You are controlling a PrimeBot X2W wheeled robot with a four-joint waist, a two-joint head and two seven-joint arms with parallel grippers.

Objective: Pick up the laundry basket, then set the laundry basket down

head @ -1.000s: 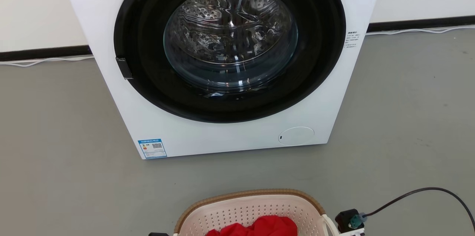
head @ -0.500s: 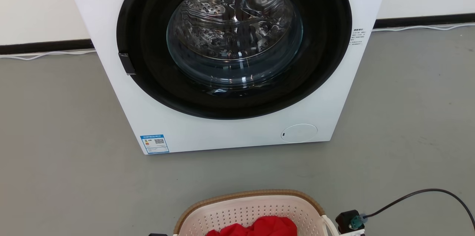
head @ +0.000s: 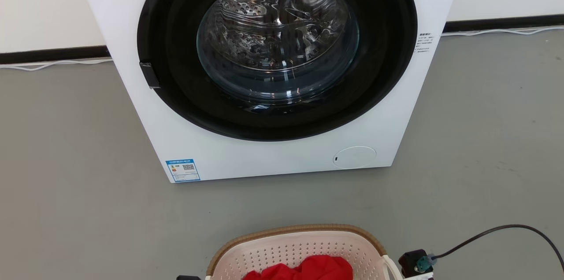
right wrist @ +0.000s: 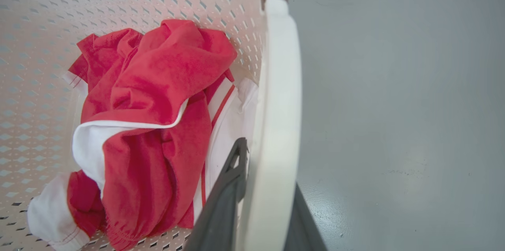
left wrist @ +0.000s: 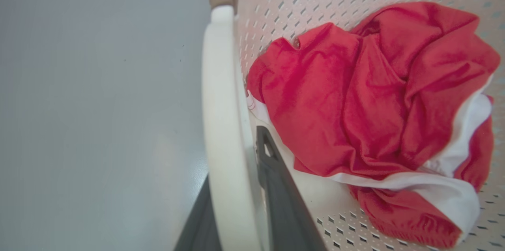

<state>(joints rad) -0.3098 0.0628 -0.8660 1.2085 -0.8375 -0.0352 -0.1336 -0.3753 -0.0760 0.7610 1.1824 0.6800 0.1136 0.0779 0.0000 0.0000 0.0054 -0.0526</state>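
Cream-white perforated plastic laundry basket [head: 299, 247] with a brown woven-look rim sits between the two grippers, a crumpled red and white garment [left wrist: 355, 93] inside it. Left gripper [left wrist: 236, 180] is clamped on the left white loop handle [left wrist: 221, 85], one dark finger inside the basket wall, the other outside. Right gripper [right wrist: 272, 180] pinches the right white loop handle [right wrist: 280, 77] the same way. Whether the basket is clear of the grey floor [head: 66, 161] cannot be told. Ahead of both grippers stands a white front-loading washer [head: 273, 161]. Since a second ago washer and floor have slid up and right in the head view, a camera shift; the basket keeps its place between the grippers.
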